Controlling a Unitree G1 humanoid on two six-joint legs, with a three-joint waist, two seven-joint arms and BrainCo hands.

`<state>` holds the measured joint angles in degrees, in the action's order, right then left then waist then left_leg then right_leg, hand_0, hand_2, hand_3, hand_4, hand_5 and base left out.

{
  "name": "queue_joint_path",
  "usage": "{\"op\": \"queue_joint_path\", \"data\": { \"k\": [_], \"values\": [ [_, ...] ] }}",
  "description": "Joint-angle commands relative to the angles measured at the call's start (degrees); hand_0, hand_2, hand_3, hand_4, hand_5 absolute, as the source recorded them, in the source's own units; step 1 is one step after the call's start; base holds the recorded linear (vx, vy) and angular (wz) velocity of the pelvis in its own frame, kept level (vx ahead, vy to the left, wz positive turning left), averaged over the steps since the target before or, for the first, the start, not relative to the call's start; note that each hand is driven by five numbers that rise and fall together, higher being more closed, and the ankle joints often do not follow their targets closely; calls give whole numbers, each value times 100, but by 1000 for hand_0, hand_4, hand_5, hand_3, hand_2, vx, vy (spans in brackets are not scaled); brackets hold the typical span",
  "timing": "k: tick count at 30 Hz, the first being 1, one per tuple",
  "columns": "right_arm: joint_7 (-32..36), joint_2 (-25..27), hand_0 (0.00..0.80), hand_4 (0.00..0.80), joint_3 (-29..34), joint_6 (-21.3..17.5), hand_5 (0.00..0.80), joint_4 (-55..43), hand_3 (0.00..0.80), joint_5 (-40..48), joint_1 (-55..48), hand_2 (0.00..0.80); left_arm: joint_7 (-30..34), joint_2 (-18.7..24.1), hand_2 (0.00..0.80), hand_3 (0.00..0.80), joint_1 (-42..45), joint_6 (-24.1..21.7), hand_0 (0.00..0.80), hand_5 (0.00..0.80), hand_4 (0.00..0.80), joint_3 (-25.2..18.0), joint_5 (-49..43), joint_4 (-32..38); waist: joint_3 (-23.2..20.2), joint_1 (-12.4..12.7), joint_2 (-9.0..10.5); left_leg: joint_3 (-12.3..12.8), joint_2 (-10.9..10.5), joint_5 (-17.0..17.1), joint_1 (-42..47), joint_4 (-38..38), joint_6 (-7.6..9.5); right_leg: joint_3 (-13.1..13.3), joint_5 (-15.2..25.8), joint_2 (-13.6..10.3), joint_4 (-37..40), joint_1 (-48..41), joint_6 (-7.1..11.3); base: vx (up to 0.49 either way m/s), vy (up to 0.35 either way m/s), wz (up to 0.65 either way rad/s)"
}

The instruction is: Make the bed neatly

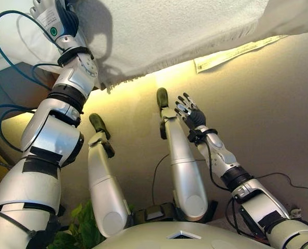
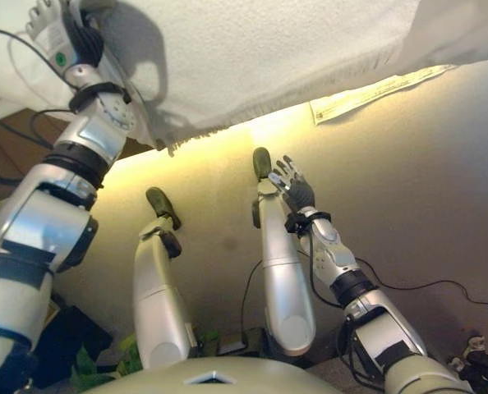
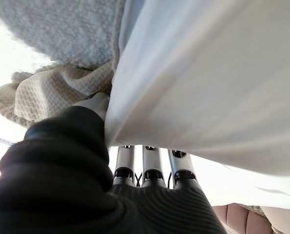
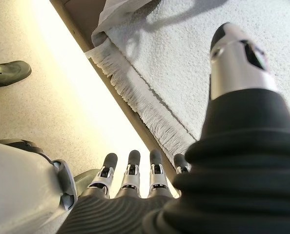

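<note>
The bed runs along the top of the left eye view under a white fuzzy blanket point(image 1: 180, 31) whose fringed edge point(image 1: 143, 72) hangs over the side. My left hand point(image 1: 53, 18) is raised at the bed's left end. In the left wrist view it reaches under a fold of smooth white sheet point(image 3: 208, 87), beside a bunched beige woven cloth point(image 3: 52, 92); the sheet hides how it grips. My right hand point(image 1: 191, 115) hovers open above the carpet, short of the fringe point(image 4: 150, 122), holding nothing.
Beige carpet point(image 1: 268, 114) lies in front of the bed. A pale paper strip point(image 1: 237, 54) lies on the floor by the bed's edge. A smooth white sheet point(image 1: 294, 18) drapes at the top right. A green plant point(image 1: 73, 228) stands at the lower left.
</note>
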<state>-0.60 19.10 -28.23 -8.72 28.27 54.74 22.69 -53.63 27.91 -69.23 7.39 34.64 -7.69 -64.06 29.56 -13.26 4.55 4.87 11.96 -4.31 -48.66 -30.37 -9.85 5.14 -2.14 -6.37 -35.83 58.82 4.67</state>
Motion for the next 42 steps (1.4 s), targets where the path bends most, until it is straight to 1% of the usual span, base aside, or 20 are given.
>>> {"op": "queue_joint_path", "data": {
  "k": [1,7,8,11,12,14,15,17,21,26,30,32,37,39,42],
  "values": [
    [33,160,0,0,-201,-287,0,-550,0,41,-391,0,15,-53,800,800,389,-167,800,800,800,-451,259,27,23,-52,106,-325,31,92,-265,-483,251,-221,504,-200,623,-447,47,0,0,0],
    [21,100,0,0,-102,-387,0,-471,0,-19,-498,0,9,-152,800,800,1155,-335,800,800,800,-628,64,664,23,213,67,-367,4,186,394,-68,235,-399,460,-327,850,-1066,90,-15,-2,2],
    [-11,82,0,0,-79,-398,0,-450,0,-32,-476,0,30,-163,800,800,1290,-374,800,800,800,-664,-10,786,23,254,68,-342,-38,396,450,84,271,-444,623,-391,969,-1126,78,-83,-2,9],
    [-94,37,0,0,-21,-388,0,-379,0,-47,-494,0,154,-186,800,800,1733,-508,800,800,800,-671,-262,1140,23,434,22,-357,-81,468,885,356,266,-599,593,-519,1089,-1565,116,-21,1,16],
    [-94,35,0,0,-21,-391,0,-376,0,-50,-496,0,164,-187,800,800,1752,-519,800,800,800,-674,-270,1154,23,441,20,-358,-83,472,903,368,266,-604,593,-524,1096,-1584,118,3,2,21],
    [-124,27,0,0,30,-379,0,-337,0,12,-527,0,252,-213,800,800,2096,-613,800,800,800,-660,-338,1464,8,582,-37,-378,-105,533,1233,574,281,-680,550,-607,1160,-1909,141,9,4,20],
    [-145,13,0,0,43,-377,0,-336,0,28,-548,0,280,-223,800,800,2180,-650,800,800,800,-662,-327,1519,-23,613,-50,-388,-116,547,1296,625,287,-691,541,-625,1178,-1969,148,40,-18,28],
    [-156,-14,0,0,100,-369,0,-277,0,88,-644,0,497,-192,800,800,2496,-771,800,800,800,-730,-349,1739,-153,749,-102,-413,-138,593,1555,825,309,-756,487,-693,1238,-2217,183,51,-24,30],
    [-109,-49,0,0,179,-346,0,-154,0,118,-805,0,606,-106,800,800,2949,-917,800,800,800,-815,-174,1870,-367,914,-198,-450,-153,692,2011,1239,347,-891,444,-795,1439,-2635,235,51,14,21],
    [13,-55,0,0,313,-283,0,-36,0,74,-1123,0,567,-79,800,800,3592,-1041,800,800,800,-1061,-39,1963,-700,1034,-343,-455,-173,832,2607,1822,373,-1035,431,-823,1848,-3237,270,77,58,12],
    [122,-12,0,0,416,-242,0,43,0,75,-1421,0,496,-77,800,800,4004,-1078,800,800,800,-1237,-44,2073,-925,1094,-432,-473,-180,881,2932,2055,377,-1123,390,-849,2038,-3623,273,100,77,10],
    [255,0,0,0,541,-200,0,152,0,75,-1730,0,555,-27,800,800,4359,-1107,800,800,800,-1426,-45,2137,-1135,1158,-495,-487,-176,870,3178,2137,378,-1217,319,-878,2144,-3963,269,148,68,14],
    [308,-17,0,0,808,-4,0,187,0,-20,-2205,0,674,-42,800,800,4983,-1192,800,800,800,-1770,13,2243,-1509,1232,-581,-476,-150,891,3558,2277,372,-1420,224,-918,2351,-4555,260,174,48,16],
    [302,-42,0,0,931,89,0,169,0,-107,-2397,0,731,-83,800,800,5204,-1267,800,800,800,-1932,197,2272,-1648,1244,-617,-467,-136,884,3709,2317,358,-1511,181,-933,2439,-4792,257,177,50,22],
    [282,-140,0,0,1125,171,0,140,0,-241,-2682,0,776,-238,800,800,5553,-1368,800,800,800,-2244,645,2333,-1831,1302,-674,-527,-135,880,3925,2403,345,-1632,98,-940,2503,-5094,253,168,45,18]
  ]
}}
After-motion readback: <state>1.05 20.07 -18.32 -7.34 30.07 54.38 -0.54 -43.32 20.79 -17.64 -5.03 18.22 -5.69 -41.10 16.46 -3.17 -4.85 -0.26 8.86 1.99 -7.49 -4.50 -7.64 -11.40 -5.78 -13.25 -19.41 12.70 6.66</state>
